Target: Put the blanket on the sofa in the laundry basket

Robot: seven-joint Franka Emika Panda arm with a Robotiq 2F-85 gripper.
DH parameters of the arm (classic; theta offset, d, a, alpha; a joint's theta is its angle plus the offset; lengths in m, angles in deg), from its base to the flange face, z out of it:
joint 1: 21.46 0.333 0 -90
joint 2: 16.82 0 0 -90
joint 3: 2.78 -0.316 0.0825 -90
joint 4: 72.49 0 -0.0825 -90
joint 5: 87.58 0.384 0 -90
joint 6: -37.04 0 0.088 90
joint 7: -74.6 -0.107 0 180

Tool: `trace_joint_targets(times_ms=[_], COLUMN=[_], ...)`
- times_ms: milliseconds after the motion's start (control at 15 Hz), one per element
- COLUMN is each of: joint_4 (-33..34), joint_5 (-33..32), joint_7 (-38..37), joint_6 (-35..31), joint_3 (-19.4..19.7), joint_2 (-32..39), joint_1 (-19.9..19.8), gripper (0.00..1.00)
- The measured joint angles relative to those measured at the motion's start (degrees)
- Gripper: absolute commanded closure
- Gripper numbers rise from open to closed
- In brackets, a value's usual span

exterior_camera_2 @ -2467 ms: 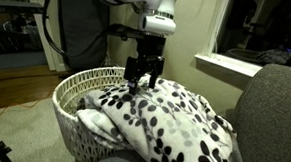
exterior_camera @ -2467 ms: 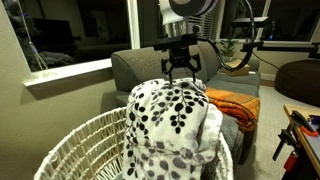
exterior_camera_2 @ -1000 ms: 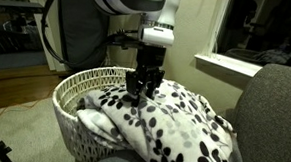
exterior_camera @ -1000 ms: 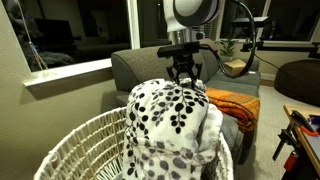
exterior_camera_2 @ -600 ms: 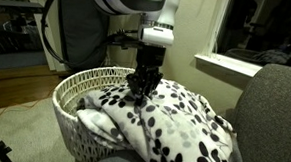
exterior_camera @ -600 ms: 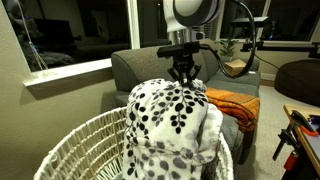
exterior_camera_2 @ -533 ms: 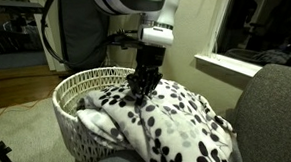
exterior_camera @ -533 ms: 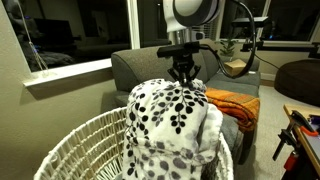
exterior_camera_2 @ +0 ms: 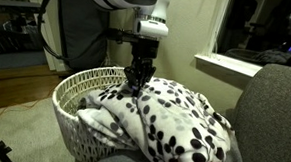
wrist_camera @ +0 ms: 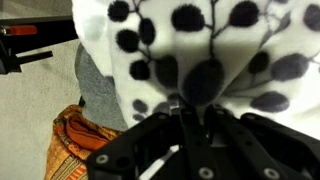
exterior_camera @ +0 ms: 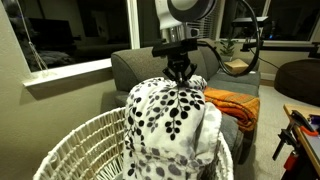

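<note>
The white blanket [exterior_camera: 175, 120] with black leaf spots is heaped over the sofa's [exterior_camera: 135, 65] arm, and its lower part hangs into the woven white laundry basket [exterior_camera: 85, 145]. My gripper [exterior_camera: 178, 78] points down at the top of the heap, jaws shut on a pinch of the fleece. In the other exterior view the gripper [exterior_camera_2: 135, 83] holds the blanket [exterior_camera_2: 174, 118] just above the basket's rim [exterior_camera_2: 75, 87], with the sofa [exterior_camera_2: 274, 108] at right. In the wrist view the blanket [wrist_camera: 200, 40] bunches between the closed gripper [wrist_camera: 185, 108].
A patterned orange blanket [exterior_camera: 235, 105] lies on the sofa seat beyond the heap and also shows in the wrist view as the orange blanket [wrist_camera: 75, 140]. A dark round pouffe [exterior_camera: 300, 80] stands at far right. A window sill [exterior_camera: 70, 72] runs behind the basket.
The jaws have closed on the top of the blanket. The gripper has shifted slightly toward the basket, and the fleece under it is pinched but not yet lifted.
</note>
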Motion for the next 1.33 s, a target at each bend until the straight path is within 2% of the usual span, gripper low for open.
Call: trace_joint_targets(times_ms=[267, 800, 1333], joint_4=[1.9, 6.0, 10.5], joint_5=[-1.8, -2.3, -2.3], joint_7=[2.1, 11.1, 21.7], joint_6=[3.8, 9.5, 13.7], joint_3=[-2.6, -7.6, -9.8], joint_2=[-0.1, 0.2, 4.4], joint_1=[1.7, 4.9, 7.1], gripper=[0.97, 0.97, 0.97])
